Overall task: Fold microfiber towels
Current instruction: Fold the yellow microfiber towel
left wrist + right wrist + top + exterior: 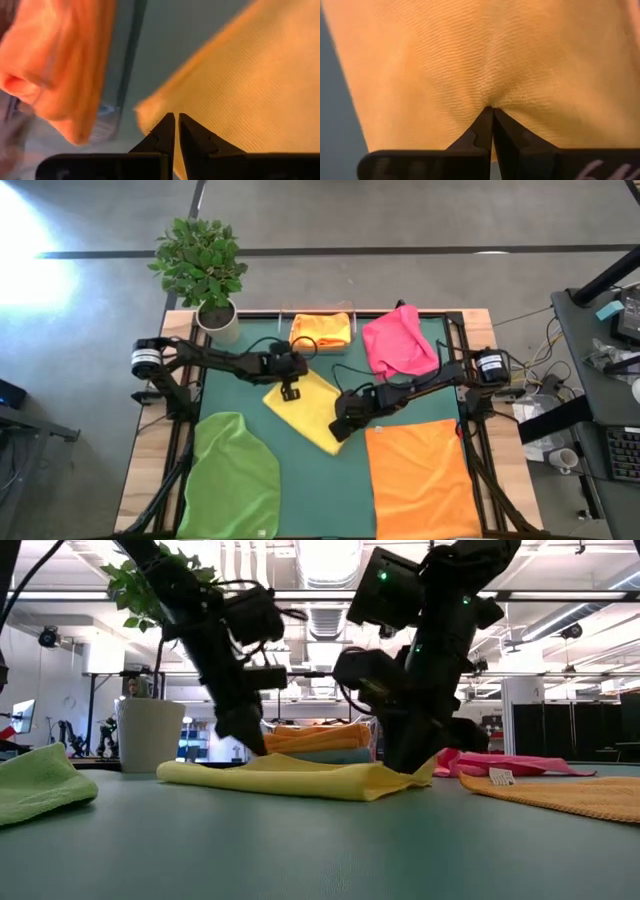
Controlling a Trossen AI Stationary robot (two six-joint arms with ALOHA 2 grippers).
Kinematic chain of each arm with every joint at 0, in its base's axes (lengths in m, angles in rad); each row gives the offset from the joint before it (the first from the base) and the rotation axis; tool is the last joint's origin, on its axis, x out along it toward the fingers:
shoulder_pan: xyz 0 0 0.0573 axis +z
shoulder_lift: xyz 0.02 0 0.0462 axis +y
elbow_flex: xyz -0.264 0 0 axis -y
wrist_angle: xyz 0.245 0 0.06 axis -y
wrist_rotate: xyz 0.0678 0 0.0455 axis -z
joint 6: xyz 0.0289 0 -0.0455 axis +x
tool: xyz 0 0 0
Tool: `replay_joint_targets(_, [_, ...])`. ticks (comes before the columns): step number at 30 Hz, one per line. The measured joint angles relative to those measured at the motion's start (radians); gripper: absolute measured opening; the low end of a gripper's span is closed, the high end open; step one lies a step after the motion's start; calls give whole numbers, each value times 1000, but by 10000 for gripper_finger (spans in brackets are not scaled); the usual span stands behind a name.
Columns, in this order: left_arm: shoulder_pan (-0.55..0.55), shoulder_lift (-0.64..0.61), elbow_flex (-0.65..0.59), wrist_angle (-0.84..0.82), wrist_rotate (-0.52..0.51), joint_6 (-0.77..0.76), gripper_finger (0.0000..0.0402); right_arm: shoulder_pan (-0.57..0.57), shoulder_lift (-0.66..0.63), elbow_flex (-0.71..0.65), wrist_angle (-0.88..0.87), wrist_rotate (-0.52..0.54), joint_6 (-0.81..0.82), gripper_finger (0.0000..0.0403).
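A: Where's the yellow towel (312,413)?
B: Directly under both tools, flat on the table (320,840).
A: Tools?
B: Right tool (493,111) clamped, pinching a pucker of it. Left tool (175,118) fingers together at its corner edge; grip unclear.

you get even, bright overhead light on the table (310,480), with a blown-out glare patch on the floor (40,250) at ten o'clock in the high view. low view: ceiling lamps (330,555) flare white, arms read as dark silhouettes. both wrist views are soft, the cloth warm-tinted and blurred up close.
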Motion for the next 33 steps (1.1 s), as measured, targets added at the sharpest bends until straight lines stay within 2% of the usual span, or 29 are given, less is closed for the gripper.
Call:
replay_joint_targets(5, [-13, -31, 70, -110, 34, -25, 10, 14, -46, -6, -12, 28, -19, 8])
replay_joint_targets(9, [-45, -77, 96, -138, 218, -170, 10, 14, -115, -5, -29, 83, -38, 8])
replay_joint_targets(11, [-73, -92, 92, -91, 328, -248, 10, 14, -146, -5, -42, 123, -38, 8])
replay_joint_targets(13, [-115, -103, 82, -31, 384, -286, 10, 13, -180, -5, -81, 168, -29, 8])
replay_joint_targets(21, [-302, -95, 77, 88, 389, -290, 10, 17, -313, -5, -204, 264, -20, 8])
replay_joint_targets(25, [-356, -69, 79, 180, 381, -291, 10, 17, -364, -5, -215, 269, -70, 8])
replay_joint_targets(33, [-400, 105, 87, 372, 377, -438, 10, 17, -425, -4, -238, 268, -222, 8])
